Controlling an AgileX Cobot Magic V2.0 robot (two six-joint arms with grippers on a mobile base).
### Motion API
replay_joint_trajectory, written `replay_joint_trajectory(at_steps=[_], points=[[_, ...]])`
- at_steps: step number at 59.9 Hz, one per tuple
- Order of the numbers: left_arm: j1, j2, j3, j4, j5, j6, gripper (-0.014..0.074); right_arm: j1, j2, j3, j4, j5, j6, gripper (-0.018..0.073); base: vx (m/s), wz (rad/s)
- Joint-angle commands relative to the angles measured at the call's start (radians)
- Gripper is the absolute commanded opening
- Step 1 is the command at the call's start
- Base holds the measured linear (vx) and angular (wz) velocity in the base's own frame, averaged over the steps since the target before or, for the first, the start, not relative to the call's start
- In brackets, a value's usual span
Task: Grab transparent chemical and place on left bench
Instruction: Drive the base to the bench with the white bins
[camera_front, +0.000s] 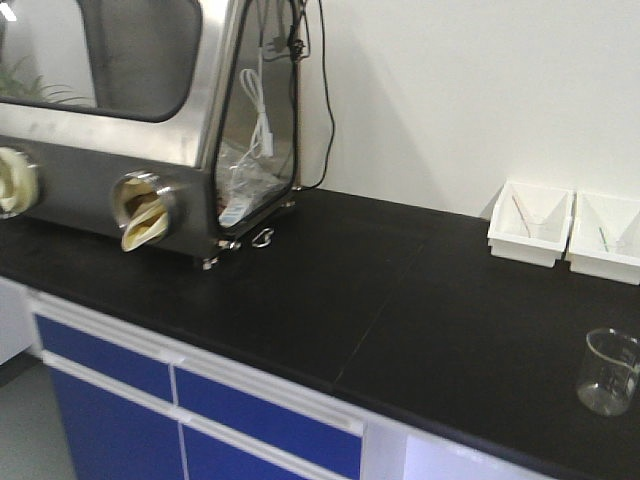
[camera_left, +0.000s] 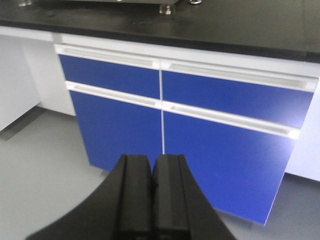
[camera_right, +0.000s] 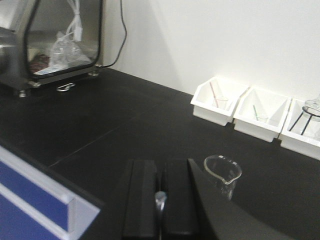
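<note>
There is a small clear glass beaker (camera_front: 607, 372) with a pouring lip. It stands upright on the black left bench (camera_front: 400, 300) near the front right. In the right wrist view the beaker (camera_right: 223, 172) is just right of my right gripper (camera_right: 160, 162) and apart from it. That gripper's jaws are closed on the transparent chemical, a small clear piece (camera_right: 160, 200) that looks like a pipette. It hovers over the bench (camera_right: 125, 120). My left gripper (camera_left: 151, 159) is shut and empty, low in front of the blue cabinet fronts.
White bins (camera_front: 530, 222) (camera_front: 605, 237) stand along the wall at the back right; the right wrist view shows three (camera_right: 217, 102), the far one holding a flask on a tripod (camera_right: 312, 112). A steel glove box (camera_front: 130, 120) fills the bench's left end. Blue drawers (camera_left: 225, 95) lie below.
</note>
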Motion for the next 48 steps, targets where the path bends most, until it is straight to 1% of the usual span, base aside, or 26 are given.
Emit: replay_joint_trajectory(at_steps=[1,11,26,39,48], points=[[-0.002,-0.019,0.016,-0.001,-0.078,-0.008,-0.0003,0.0,0.005,-0.029,-0.012,-0.078,-0.002,-0.0004,0.44,-0.26],[-0.002,-0.019,0.016,-0.001,-0.078,-0.008,-0.0003,0.0,0.005,-0.029,-0.012,-0.078,-0.002,-0.0004,0.42,-0.4],[-0.002,-0.019,0.016,-0.001,-0.078,-0.008,-0.0003,0.0,0.005,-0.029,-0.012,-0.078,-0.002,-0.0004,0.38,-0.61],[-0.002,-0.019,0.016,-0.001,-0.078,-0.008,-0.0003,0.0,0.005,-0.029,-0.012,-0.078,-0.002,-0.0004,0.31,-0.56],[-0.002,-0.019,0.016,-0.001,-0.078,-0.008,-0.0003,0.0,0.005,-0.029,-0.012,-0.078,-0.002,-0.0004,0.25,-0.36]])
